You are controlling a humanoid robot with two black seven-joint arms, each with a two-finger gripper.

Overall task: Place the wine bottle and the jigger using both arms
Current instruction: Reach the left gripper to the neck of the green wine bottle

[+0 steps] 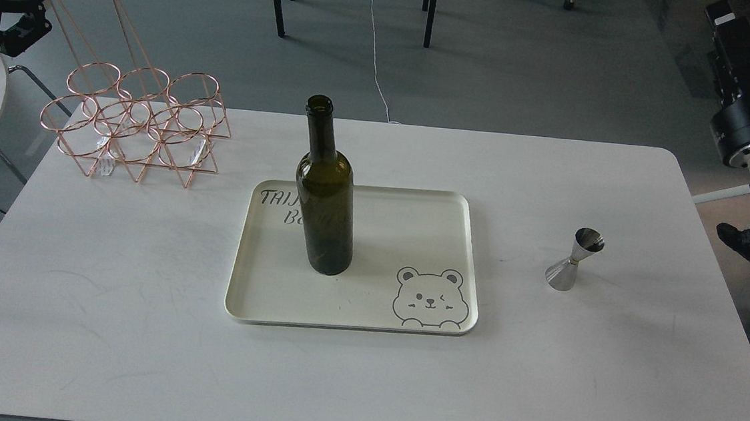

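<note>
The wine bottle (324, 213), dark olive-green with no label, stands upright on the left half of the cream tray (471, 265) in the middle of the white table. The silver jigger (574, 261) stands upright on the table to the right of the tray, with nothing touching it. My left gripper (33, 4) is raised off the table's far left corner, its fingers apart and empty. My right gripper (727, 24) is raised high at the top right, far from the jigger, seen dark and end-on.
A copper wire bottle rack (134, 124) stands at the table's back left corner. The tray has a bear drawing (431, 298) at its front right. Chair legs and cables are on the floor behind the table.
</note>
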